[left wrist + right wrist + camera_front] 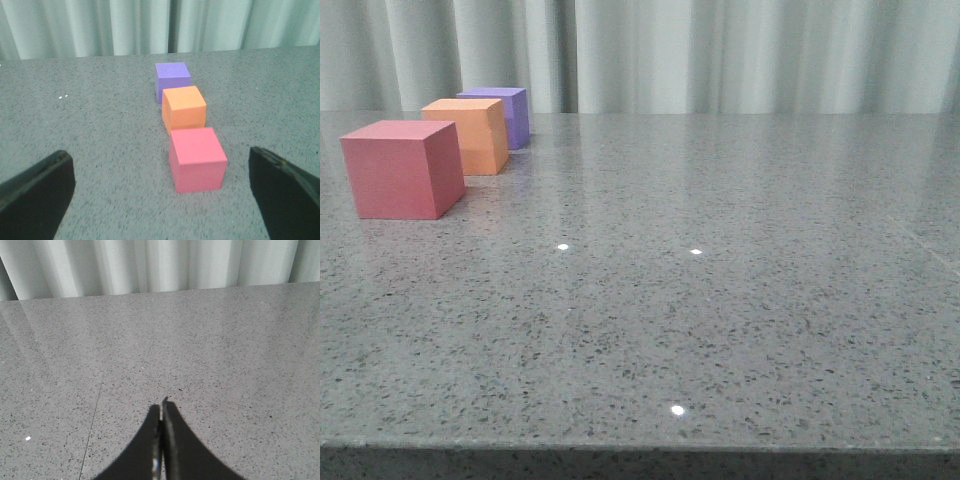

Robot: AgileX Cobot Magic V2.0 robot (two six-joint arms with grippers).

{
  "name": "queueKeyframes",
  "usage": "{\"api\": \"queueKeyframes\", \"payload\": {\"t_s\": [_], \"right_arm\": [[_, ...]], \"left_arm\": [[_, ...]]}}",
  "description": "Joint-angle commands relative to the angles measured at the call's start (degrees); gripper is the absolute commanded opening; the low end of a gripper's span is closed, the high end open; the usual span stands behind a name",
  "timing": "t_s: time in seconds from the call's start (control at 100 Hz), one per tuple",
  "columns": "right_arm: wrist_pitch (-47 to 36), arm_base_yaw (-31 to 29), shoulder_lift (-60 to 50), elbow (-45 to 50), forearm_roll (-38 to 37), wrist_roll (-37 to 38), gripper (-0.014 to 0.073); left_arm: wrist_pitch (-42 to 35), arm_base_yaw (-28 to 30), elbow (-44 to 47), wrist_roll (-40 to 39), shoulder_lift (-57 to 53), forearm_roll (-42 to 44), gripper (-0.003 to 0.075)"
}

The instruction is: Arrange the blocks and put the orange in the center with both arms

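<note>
- While the grey speckled stone table gleams with small glints of light, three matte cubes sit in a row at its far left in the front view.
- Nearest the camera there is the pinkish-red cube, sharp-edged and flat-faced, standing apart from the others.
- Behind it comes the orange cube, plain and matte, sitting between the other two.
- At the back is the purple cube, just behind the orange one; whether they touch is hard to tell.
- Pale pleated curtains hang behind the table edge.
- From the left wrist camera, the left gripper shows two dark, blunt fingers spread wide apart, holding nothing.
- Same view: the pinkish-red cube lies ahead between those fingers, not touched by either, with the orange cube and purple cube lined up beyond it.
- From the right wrist camera, the right gripper has its tapered black fingers pressed together to a point, with nothing between them, over bare speckled stone.
</note>
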Motion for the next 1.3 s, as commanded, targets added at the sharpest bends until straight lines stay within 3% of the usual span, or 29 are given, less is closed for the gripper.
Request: {"api": "queueKeyframes", "payload": {"t_s": [0.0, 0.12, 0.34, 1.13, 1.29], "right_arm": [[-4.6, -0.2, 0.0, -1.3, -1.0, -0.2, -0.0069], [-4.6, -0.2, 0.0, -1.3, -1.0, -0.2, -0.0069], [-4.6, -0.2, 0.0, -1.3, -1.0, -0.2, -0.0069], [-4.6, -0.2, 0.0, -1.3, -1.0, -0.2, -0.0069], [-4.6, -0.2, 0.0, -1.3, -1.0, -0.2, -0.0069]], "left_arm": [[-4.0, 0.3, 1.6, 0.1, -4.4, 1.0, 0.0629], [-3.6, 0.3, 5.0, 0.1, -9.3, 1.0, 0.0465], [-3.7, 0.3, 6.4, 0.1, -11.8, 1.0, -0.0024], [-4.0, 0.3, 6.5, 0.1, -11.8, 2.1, -0.0020], [-4.1, 2.4, 7.0, 0.1, -11.9, 2.7, -0.0020]]}}
